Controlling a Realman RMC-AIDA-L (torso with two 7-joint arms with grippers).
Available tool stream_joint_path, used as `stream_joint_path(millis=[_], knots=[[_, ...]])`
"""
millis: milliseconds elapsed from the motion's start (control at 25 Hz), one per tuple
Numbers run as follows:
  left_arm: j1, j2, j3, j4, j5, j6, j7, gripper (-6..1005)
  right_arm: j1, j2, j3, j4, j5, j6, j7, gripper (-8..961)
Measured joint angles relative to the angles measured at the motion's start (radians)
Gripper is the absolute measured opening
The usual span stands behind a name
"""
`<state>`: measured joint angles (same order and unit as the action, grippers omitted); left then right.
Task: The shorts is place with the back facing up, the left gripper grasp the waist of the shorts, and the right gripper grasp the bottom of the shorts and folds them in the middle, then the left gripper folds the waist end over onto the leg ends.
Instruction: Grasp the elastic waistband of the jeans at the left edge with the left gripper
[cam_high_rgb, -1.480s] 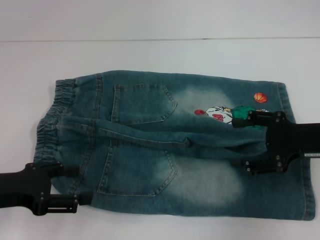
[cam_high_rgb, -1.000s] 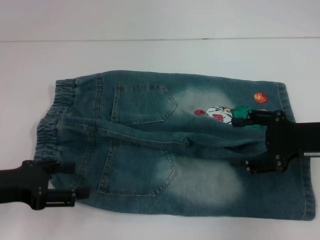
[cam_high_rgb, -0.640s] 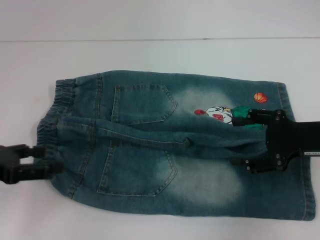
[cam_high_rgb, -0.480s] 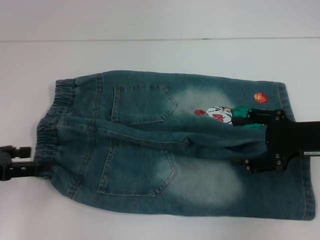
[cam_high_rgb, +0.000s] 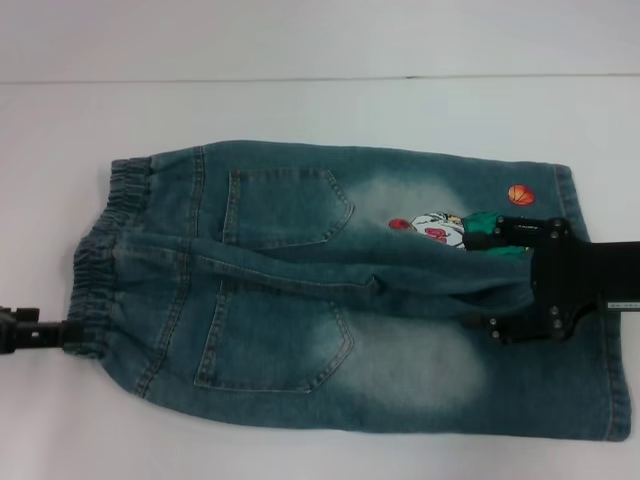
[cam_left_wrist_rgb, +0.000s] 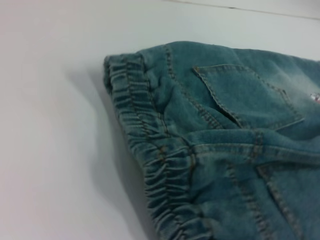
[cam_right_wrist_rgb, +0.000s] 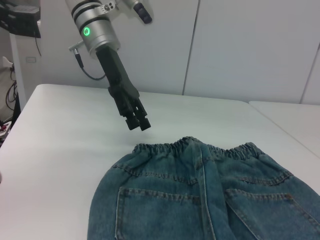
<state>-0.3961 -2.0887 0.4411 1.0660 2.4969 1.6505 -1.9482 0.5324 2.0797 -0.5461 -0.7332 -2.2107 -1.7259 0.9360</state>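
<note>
The blue denim shorts (cam_high_rgb: 300, 310) lie flat with the back pockets up. The gathered waist (cam_high_rgb: 95, 255) is on the left, and the leg hems (cam_high_rgb: 612, 400) are on the right near the cartoon print (cam_high_rgb: 435, 228). My left gripper (cam_high_rgb: 35, 335) shows edge-on at the left border, level with the near end of the waistband. In the right wrist view the left gripper (cam_right_wrist_rgb: 139, 123) hangs above the table, apart from the waist (cam_right_wrist_rgb: 200, 147). My right gripper (cam_high_rgb: 497, 282) is open over the legs beside the print. The left wrist view shows the waistband (cam_left_wrist_rgb: 150, 145) and back pockets.
The shorts rest on a white table (cam_high_rgb: 320, 440), whose back edge (cam_high_rgb: 320, 78) runs across the top of the head view. Bare tabletop surrounds the shorts. The right wrist view shows wall panels behind and a second white table (cam_right_wrist_rgb: 292, 122) off to the side.
My left gripper has pulled back leftward off the near waist corner and turned edge-on, so only its tip stays in the head view. The right gripper and the shorts have hardly moved.
</note>
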Motion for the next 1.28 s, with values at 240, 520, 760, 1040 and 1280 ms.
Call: stream_joint_path(millis=[240,520,760,1040,1280], knots=[[-0.072,0.039,-0.003,0.0,0.068,0.064,-0.217,873,0.005,0.0,0.0,-0.004,0.0,-0.003,0.005,877],[-0.135,0.054,0.004,-0.033,0.175,0.063,-0.339,873,0.005,-0.001,0.0,-0.005,0.0,0.0,-0.008,878],[-0.14,0.061,0.004,-0.088,0.185,0.022,-0.349,873,0.005,0.002,-0.004,-0.005,0.0,0.004,-0.015,878],[-0.145,0.064,0.003,-0.115,0.189,-0.014,-0.351,873,0.01,0.002,-0.008,-0.006,0.0,0.01,-0.016,877],[-0.162,0.07,0.005,-0.144,0.196,-0.022,-0.351,873,0.011,0.002,-0.008,-0.006,0.0,0.009,-0.016,877]])
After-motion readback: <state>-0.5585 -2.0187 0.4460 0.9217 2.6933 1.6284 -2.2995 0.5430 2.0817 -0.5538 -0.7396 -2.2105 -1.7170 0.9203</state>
